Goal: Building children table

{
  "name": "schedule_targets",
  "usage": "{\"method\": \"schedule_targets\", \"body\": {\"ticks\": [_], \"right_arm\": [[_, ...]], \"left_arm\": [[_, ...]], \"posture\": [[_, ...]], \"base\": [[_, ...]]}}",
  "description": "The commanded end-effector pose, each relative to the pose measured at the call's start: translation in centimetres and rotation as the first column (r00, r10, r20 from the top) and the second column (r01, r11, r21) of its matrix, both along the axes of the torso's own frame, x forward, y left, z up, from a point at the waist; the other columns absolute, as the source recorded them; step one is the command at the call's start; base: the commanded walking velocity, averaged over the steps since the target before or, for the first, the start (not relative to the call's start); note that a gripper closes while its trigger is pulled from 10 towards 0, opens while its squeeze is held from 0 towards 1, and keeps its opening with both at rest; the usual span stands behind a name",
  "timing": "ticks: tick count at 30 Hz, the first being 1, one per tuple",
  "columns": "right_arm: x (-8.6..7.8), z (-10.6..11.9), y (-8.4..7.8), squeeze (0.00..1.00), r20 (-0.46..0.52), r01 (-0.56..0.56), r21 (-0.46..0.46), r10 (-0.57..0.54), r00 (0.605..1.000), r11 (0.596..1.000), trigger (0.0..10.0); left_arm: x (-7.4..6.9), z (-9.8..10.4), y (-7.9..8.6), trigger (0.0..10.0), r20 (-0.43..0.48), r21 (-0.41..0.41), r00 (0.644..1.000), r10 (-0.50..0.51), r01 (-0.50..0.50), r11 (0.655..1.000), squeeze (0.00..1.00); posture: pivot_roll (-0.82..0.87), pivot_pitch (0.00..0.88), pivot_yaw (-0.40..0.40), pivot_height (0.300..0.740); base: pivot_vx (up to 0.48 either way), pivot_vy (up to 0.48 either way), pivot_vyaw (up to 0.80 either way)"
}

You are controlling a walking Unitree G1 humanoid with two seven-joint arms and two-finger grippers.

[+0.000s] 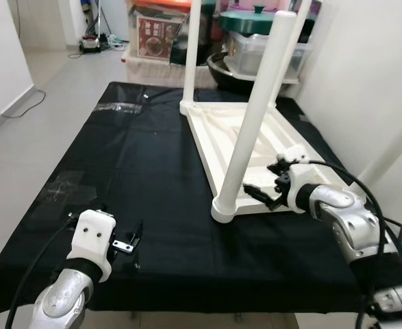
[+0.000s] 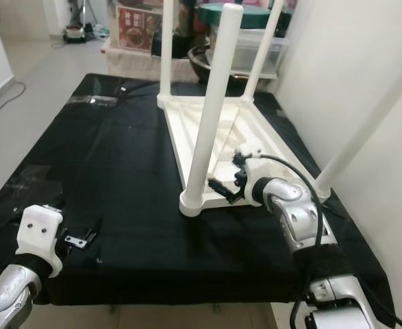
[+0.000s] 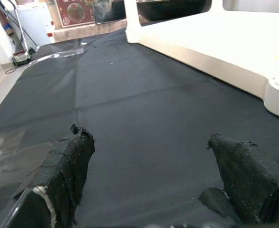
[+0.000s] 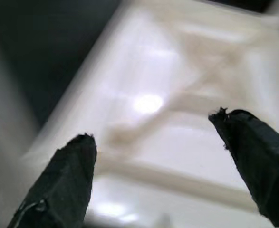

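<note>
A white children's table [image 1: 269,137] lies upside down on the black cloth [image 1: 139,171], with its round legs pointing up. The nearest leg [image 1: 252,120] stands in its corner socket [image 1: 226,208]. My right gripper [image 1: 262,195] is open just right of that socket, low over the table's ribbed underside [image 4: 177,99], and its fingers hold nothing. The right wrist view is blurred. My left gripper [image 1: 129,240] is open near the front left of the cloth, well apart from the table. Only bare cloth lies between its fingers [image 3: 70,156].
The cloth-covered work surface ends close to my body at the front edge [image 1: 187,301]. A white wall [image 1: 365,62] runs along the right. Behind stand a printed box [image 1: 158,35] and plastic tubs under a green lid [image 1: 255,17]. Tiled floor [image 1: 43,89] lies to the left.
</note>
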State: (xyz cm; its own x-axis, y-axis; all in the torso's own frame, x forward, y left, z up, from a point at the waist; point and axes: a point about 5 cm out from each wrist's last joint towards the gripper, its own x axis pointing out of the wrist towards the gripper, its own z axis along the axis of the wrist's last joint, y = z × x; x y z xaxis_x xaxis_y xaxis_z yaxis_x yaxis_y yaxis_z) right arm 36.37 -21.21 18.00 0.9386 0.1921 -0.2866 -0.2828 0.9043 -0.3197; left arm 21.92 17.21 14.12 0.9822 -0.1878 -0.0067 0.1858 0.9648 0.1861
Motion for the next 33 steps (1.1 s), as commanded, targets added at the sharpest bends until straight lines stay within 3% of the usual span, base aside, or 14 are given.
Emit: {"method": "schedule_targets", "body": {"ticks": [1,10,12,15,17,19,20,24,26,27,29,30,32,33], "right_arm": [[0.1,-0.3,-1.1,0.00,0.014,0.075,-0.021,-0.075,0.997,0.997,10.0],[0.3,-1.5,-1.3,0.00,0.045,0.326,-0.088,-0.323,0.945,0.941,10.0],[-0.4,-2.4,-3.9,0.00,0.021,0.445,-0.121,-0.446,0.895,0.887,10.0],[-0.7,-2.6,-5.0,0.00,0.011,0.483,-0.126,-0.485,0.874,0.867,10.0],[-1.7,-2.3,-9.1,0.00,0.020,0.637,-0.113,-0.640,0.768,0.762,10.0],[-1.7,-2.3,-9.1,0.00,0.020,0.637,-0.113,-0.640,0.768,0.762,10.0],[-2.0,-2.2,-10.3,0.00,0.024,0.682,-0.107,-0.684,0.729,0.723,10.0],[-1.8,-2.6,-9.3,0.00,-0.001,0.662,-0.091,-0.665,0.747,0.744,10.0],[-0.8,-3.9,-2.8,0.00,-0.056,0.499,-0.027,-0.500,0.864,0.866,10.0],[-0.5,-4.1,1.8,0.00,-0.080,0.361,0.032,-0.357,0.931,0.932,10.0],[-0.5,-4.1,1.8,0.00,-0.080,0.361,0.032,-0.357,0.931,0.932,10.0],[-0.9,-3.3,8.5,0.00,-0.071,0.134,0.147,-0.124,0.990,0.980,10.0],[-0.9,-3.3,8.5,0.00,-0.071,0.134,0.147,-0.124,0.990,0.980,10.0],[-2.3,-1.5,15.0,0.00,-0.029,-0.105,0.288,0.119,0.992,0.952,10.0]], "left_arm": [[-0.1,-0.4,-0.1,10.0,-0.013,0.007,1.000,0.001,-0.001,1.000,0.00],[-0.1,-0.3,-0.1,10.0,-0.004,0.020,1.000,0.005,-0.004,1.000,0.00],[-0.3,-0.3,-0.1,10.0,-0.001,0.021,1.000,0.014,-0.014,1.000,0.00],[-0.3,-0.3,-0.1,10.0,0.000,0.020,1.000,0.018,-0.018,1.000,0.00],[-0.4,-0.4,-0.1,10.0,-0.003,0.017,1.000,0.021,-0.021,1.000,0.00],[-0.4,-0.4,-0.1,10.0,-0.003,0.017,1.000,0.021,-0.021,1.000,0.00],[-0.4,-0.4,-0.2,10.0,-0.004,0.017,1.000,0.020,-0.020,1.000,0.00],[-0.1,-0.4,-0.3,10.0,-0.005,0.016,1.000,0.012,-0.012,1.000,0.00],[0.3,-0.5,-0.4,10.0,-0.007,0.018,1.000,-0.001,0.001,1.000,0.00],[0.5,-0.5,-0.4,10.0,-0.008,0.018,1.000,-0.003,0.003,1.000,0.00],[0.5,-0.5,-0.4,10.0,-0.008,0.018,1.000,-0.003,0.003,1.000,0.00],[0.5,-0.6,-0.4,10.0,-0.011,0.018,1.000,-0.001,0.001,1.000,0.00],[0.5,-0.6,-0.4,10.0,-0.011,0.018,1.000,-0.001,0.001,1.000,0.00],[0.5,-0.6,-0.4,10.0,-0.014,0.019,1.000,0.004,-0.003,1.000,0.00]], "posture": [[0.09,0.000,-0.119,0.740],[0.12,0.000,-0.130,0.740],[0.12,0.000,-0.136,0.740],[0.12,0.000,-0.136,0.740],[0.09,0.000,-0.122,0.740],[0.09,0.000,-0.122,0.740],[0.09,0.000,-0.122,0.740],[0.08,0.000,-0.110,0.740],[0.08,0.000,-0.107,0.740],[0.08,0.000,-0.108,0.740],[0.08,0.000,-0.108,0.740],[0.09,0.000,-0.109,0.740],[0.09,0.000,-0.109,0.740],[0.09,0.000,-0.112,0.740]], "base": [[0.000,0.000,0.00],[0.000,0.000,0.00],[0.000,0.000,0.00],[0.000,0.000,0.00],[0.000,0.000,0.00],[0.000,0.000,0.00],[0.000,0.000,0.00],[0.000,0.000,0.00],[0.000,0.000,0.00],[0.000,0.000,0.00],[0.000,0.000,0.00],[0.000,0.000,0.00],[0.000,0.000,0.00],[0.000,0.000,0.00]]}}
